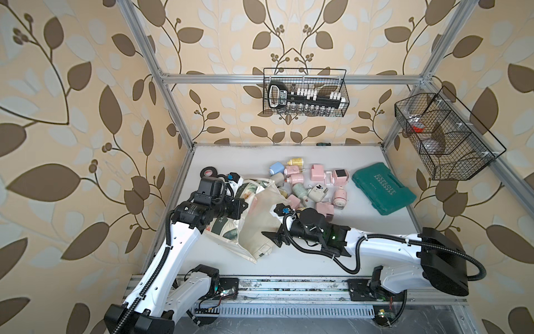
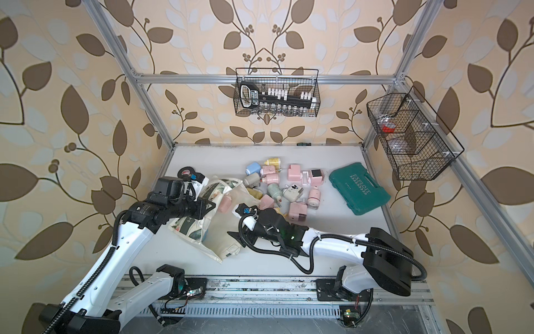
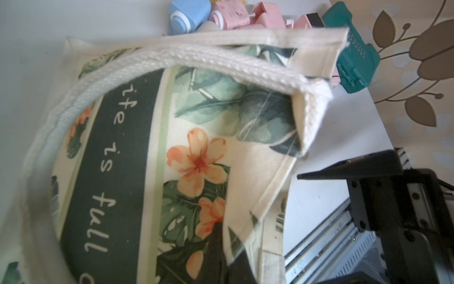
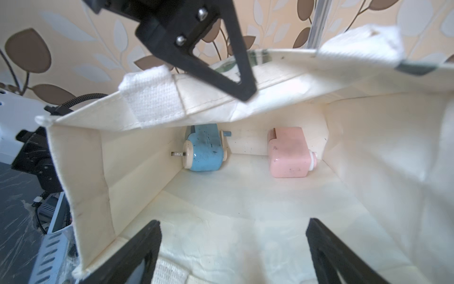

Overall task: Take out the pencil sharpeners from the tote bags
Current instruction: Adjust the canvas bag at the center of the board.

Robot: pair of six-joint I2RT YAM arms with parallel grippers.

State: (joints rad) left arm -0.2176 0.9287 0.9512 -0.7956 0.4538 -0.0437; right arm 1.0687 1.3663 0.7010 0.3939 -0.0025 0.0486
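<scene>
A: What's nearest the camera?

B: The right gripper (image 4: 233, 248), jaws spread wide and empty, sits at the mouth of the tote bag (image 1: 257, 228), looking straight inside.

A: And the left gripper (image 4: 242, 89)?

B: Clenched on the upper rim of the tote bag, holding the mouth lifted open. In the left wrist view the printed face and a cream handle (image 3: 172, 64) fill the frame.

A: Anything still inside?

B: Two pencil sharpeners lie at the bottom of the bag, well apart: a blue sharpener (image 4: 205, 151) and a pink sharpener (image 4: 288, 152).

A: Farther back?

B: A loose pile of pastel sharpeners (image 1: 306, 185) lies on the white table (image 1: 346, 245) just beyond the bag, with a teal case (image 1: 383, 188) beside it. A black tape roll (image 1: 208, 172) lies by the left arm. Two wire baskets (image 1: 304, 92) hang on the frame behind.
</scene>
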